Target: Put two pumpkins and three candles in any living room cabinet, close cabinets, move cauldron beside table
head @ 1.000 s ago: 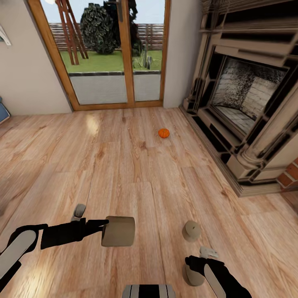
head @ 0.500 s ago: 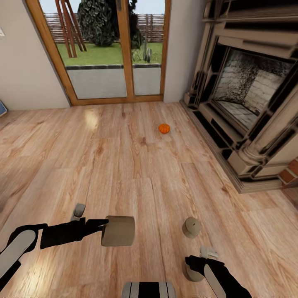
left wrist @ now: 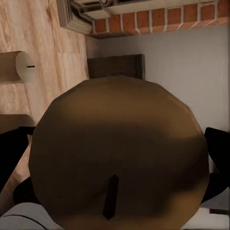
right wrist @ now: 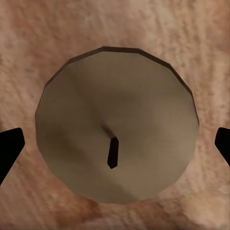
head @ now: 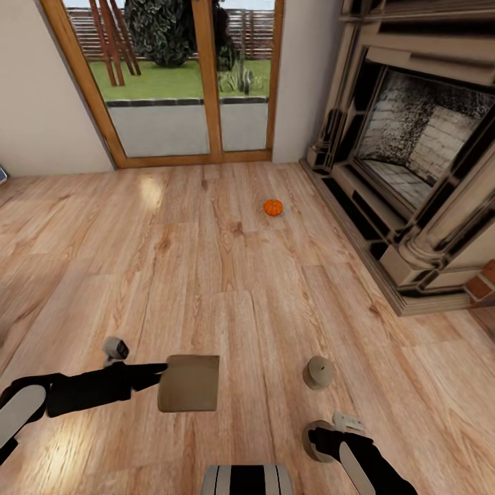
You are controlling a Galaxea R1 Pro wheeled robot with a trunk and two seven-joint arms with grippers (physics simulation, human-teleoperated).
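A wood floor [head: 227,275] runs from the robot to a glazed door [head: 179,75] at the far wall, with a stone fireplace [head: 412,151] along the right. No container is open to view here.

The left pincer [head: 162,375] reaches rightward, near left, and is clamped on a candle [head: 189,383], a tan cylinder lying on its side with its long axis along the arm; in the left wrist view its round end and dark wick [left wrist: 111,195] face the camera, dark fingers [left wrist: 216,158] at either side.

The right pincer [head: 322,440] hangs near right above a second candle [head: 316,443] that stands upright on the floor; the right wrist view looks straight down on its top [right wrist: 117,124], with the finger tips apart and clear of its sides.

A third candle [head: 319,372] stands upright just beyond, wick up.

One pumpkin [head: 273,207] sits on the floor far ahead, near the fireplace, stem up.
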